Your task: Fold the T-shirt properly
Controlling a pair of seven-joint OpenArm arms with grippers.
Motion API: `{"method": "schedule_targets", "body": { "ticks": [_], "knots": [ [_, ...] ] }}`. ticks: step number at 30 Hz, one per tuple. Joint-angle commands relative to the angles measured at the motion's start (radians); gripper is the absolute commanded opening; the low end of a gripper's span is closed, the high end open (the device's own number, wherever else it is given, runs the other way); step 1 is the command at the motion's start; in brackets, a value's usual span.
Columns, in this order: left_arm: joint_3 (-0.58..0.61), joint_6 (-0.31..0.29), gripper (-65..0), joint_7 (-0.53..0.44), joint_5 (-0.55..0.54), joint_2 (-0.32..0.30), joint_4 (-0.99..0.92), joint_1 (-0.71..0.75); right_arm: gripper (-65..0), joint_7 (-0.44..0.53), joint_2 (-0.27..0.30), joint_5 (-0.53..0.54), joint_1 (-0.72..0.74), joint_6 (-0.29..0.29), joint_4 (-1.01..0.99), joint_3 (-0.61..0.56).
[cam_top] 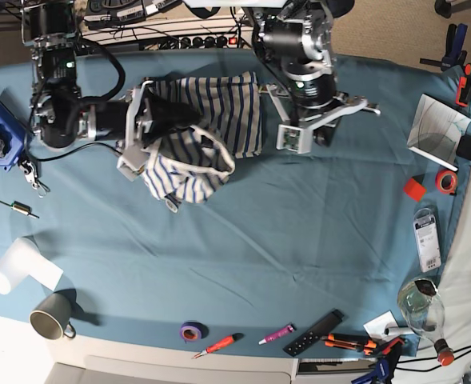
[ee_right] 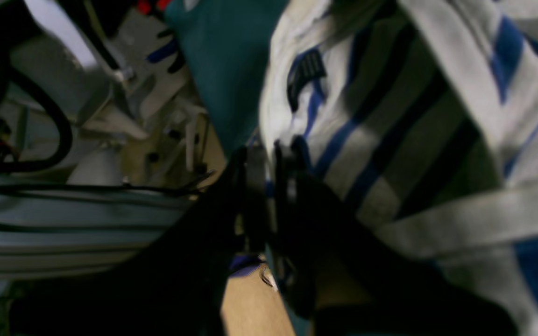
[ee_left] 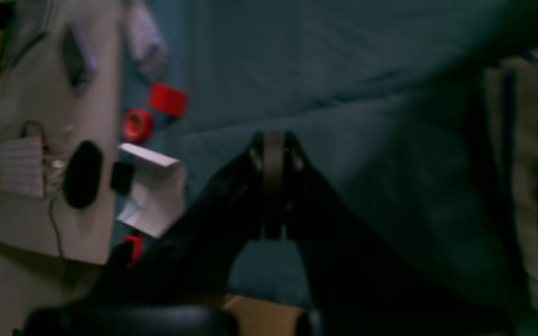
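Your T-shirt lies bunched toward the far left part of the teal table cover in the base view, its striped body partly flat and a loose fold with a curling hem drooping toward you. Your right gripper has its jaws pinched nearly together on a layer of the striped cloth; in the right wrist view the fabric runs straight into the gap between the fingers, and the small dark label sits just above that grip. In the base view the right arm reaches in sideways and the shirt drapes around its end. Your left gripper has its jaws fully together with nothing between them; in the left wrist view it hangs over bare teal cover, with only the shirt's striped edge showing at the far right. On the base view that arm stands just beside the shirt's right edge. Off near the table's right side you have a red tape roll, a red block and a white box, well apart from the shirt
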Motion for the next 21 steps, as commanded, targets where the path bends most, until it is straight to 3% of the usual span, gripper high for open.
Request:
{"method": "schedule_targets", "body": {
  "ticks": [1,8,14,19,21],
  "knots": [
    [0.027,-0.023,-65.0,-0.016,-0.071,0.006,0.063,0.042,-65.0,0.02,-0.005,0.038,0.011,0.004,0.018,-0.008],
    [0.027,-0.023,-65.0,-0.019,-0.064,0.0,0.079,0.043,-65.0,0.02,-0.101,0.0,0.011,0.004,0.018,-0.058],
    [0.027,-0.023,-65.0,-0.019,-0.064,0.0,0.079,0.043,-65.0,0.02,-0.102,-0.032,0.011,0.004,0.018,-0.067],
    [0.027,-0.023,-65.0,-0.026,-0.064,0.0,0.079,0.045,-50.5,0.02,-0.072,0.003,0.011,0.004,0.024,-0.067],
    [0.027,-0.023,-65.0,-0.026,-0.064,0.0,0.079,0.045,-49.5,0.02,-0.058,0.035,0.012,0.004,0.05,-0.066]
  ]
}}
